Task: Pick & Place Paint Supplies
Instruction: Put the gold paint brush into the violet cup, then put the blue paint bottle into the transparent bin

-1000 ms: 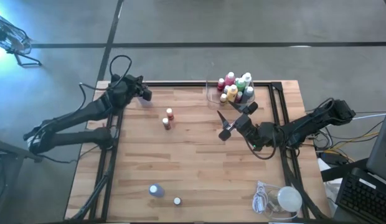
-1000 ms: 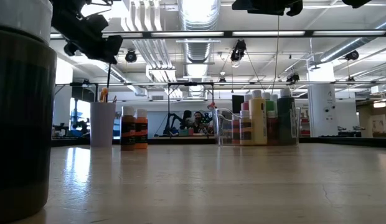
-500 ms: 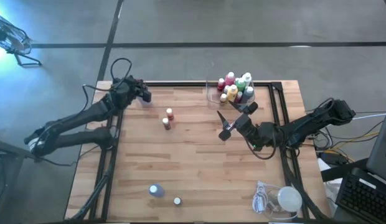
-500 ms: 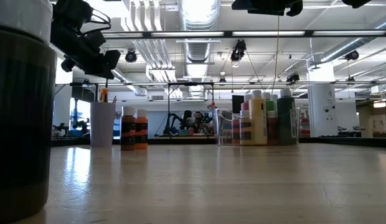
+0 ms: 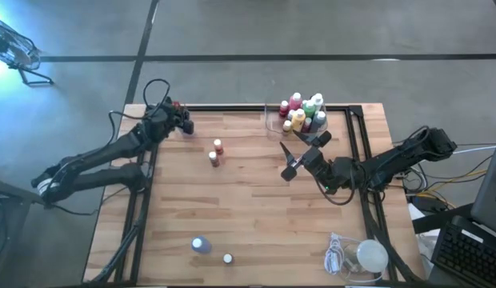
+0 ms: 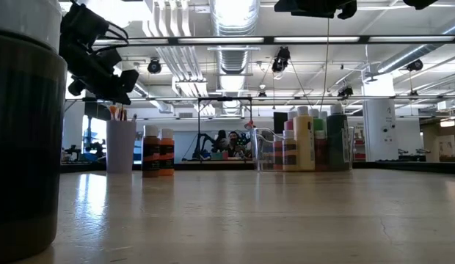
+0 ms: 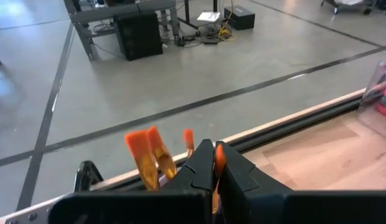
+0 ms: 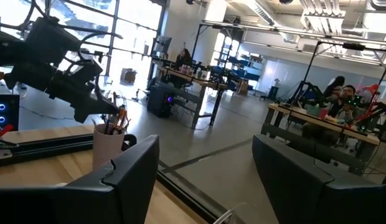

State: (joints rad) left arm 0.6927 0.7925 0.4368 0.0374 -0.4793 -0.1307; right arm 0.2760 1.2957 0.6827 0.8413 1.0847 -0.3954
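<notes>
The left claw (image 5: 184,122) hangs at the table's (image 5: 248,216) far left corner, above a cup (image 6: 120,145) of brushes (image 7: 146,154), pressed together on one orange-tipped brush (image 7: 218,155). The right claw (image 5: 289,160), spread and empty, sits right of centre. Two orange bottles (image 5: 216,153) stand mid-table, a cluster of bottles (image 5: 304,113) fills the far clear tray (image 5: 274,120), and two more bottles (image 5: 211,250) stand near the front edge.
</notes>
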